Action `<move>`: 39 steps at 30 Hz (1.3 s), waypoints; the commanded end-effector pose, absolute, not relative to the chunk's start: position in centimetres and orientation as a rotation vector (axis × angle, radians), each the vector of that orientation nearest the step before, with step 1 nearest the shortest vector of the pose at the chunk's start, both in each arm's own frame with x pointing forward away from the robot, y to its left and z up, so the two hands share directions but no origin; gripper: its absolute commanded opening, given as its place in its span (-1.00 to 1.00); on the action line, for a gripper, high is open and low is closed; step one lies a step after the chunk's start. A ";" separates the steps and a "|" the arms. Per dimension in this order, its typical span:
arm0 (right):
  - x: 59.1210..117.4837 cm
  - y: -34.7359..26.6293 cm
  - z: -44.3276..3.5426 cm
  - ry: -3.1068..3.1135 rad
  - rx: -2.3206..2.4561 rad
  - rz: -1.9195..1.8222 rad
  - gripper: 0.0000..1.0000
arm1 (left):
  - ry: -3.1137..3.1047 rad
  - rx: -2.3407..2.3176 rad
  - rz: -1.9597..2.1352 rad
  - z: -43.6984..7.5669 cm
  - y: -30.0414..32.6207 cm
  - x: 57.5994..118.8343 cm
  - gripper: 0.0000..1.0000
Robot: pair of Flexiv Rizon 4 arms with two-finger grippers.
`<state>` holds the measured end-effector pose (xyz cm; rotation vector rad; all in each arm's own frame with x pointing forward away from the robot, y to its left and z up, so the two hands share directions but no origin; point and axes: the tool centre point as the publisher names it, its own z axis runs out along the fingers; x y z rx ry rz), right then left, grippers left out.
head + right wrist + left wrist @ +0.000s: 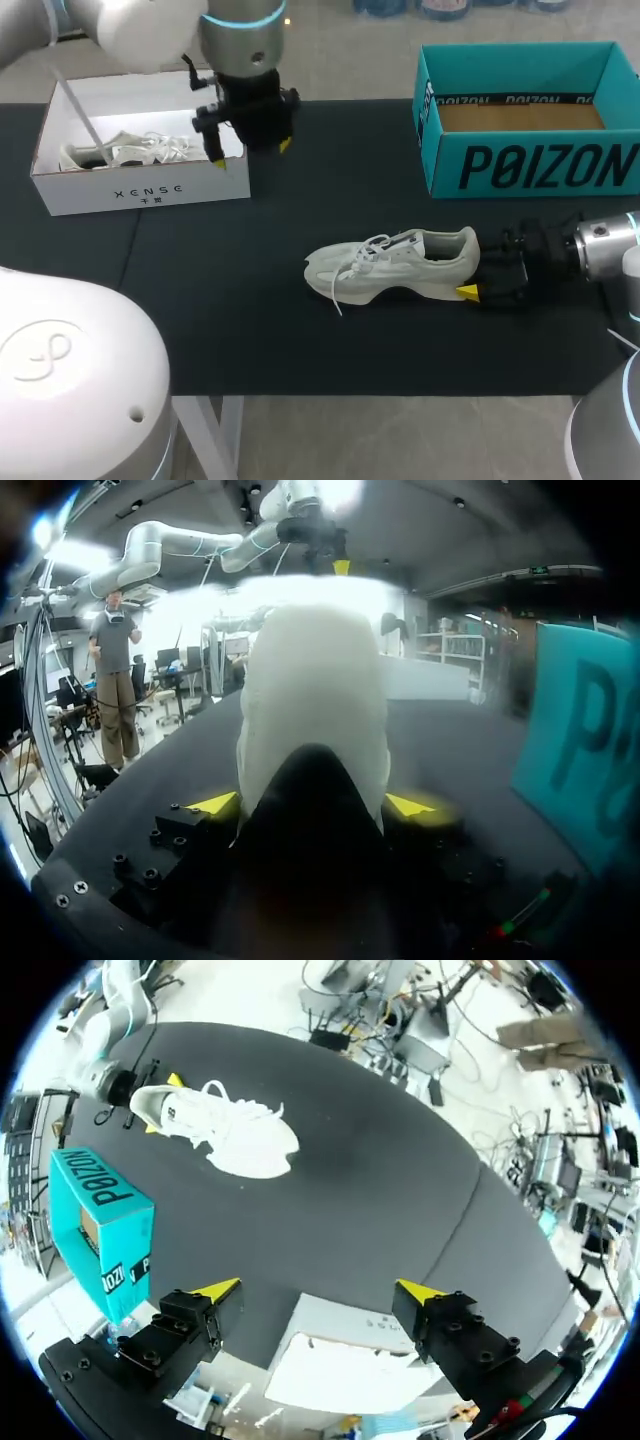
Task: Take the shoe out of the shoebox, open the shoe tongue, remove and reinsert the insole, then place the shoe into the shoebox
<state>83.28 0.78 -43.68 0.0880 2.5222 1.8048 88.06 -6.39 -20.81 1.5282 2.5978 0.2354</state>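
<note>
With the right gripper (312, 805) clenched on the heel of the white shoe (395, 265), one yellow tip pressed to each side. Rests on its sole on the black table (250, 330), toe toward the left, in front of the open teal shoebox (520, 165) and apart from it. Holds the left gripper (320, 1290) spread wide and empty above the near right corner of a white box (140, 190), a second white shoe (120, 150) lying inside

Two shoes were counted: a loose shoe (400, 265) on the one bench (250, 330) and a boxed shoe (120, 152). There were two shoeboxes, a white box (140, 190) and a teal box (530, 165). Two claws showed, the left claw (251, 153) and the right claw (475, 280).
</note>
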 end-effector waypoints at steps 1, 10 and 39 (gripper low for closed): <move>83.2 1.2 -44.5 2.523 0.089 1.803 -1.00 | 2.842 0.858 0.066 -22.9 -9.3 85.6 1.00; 83.2 1.2 -44.5 2.523 0.089 1.803 -1.00 | 3.023 0.187 -0.170 -25.3 -11.0 84.1 1.00; 83.2 1.2 -44.5 2.523 0.089 1.803 -1.00 | 3.117 -0.144 -0.314 -26.5 -13.2 83.4 1.00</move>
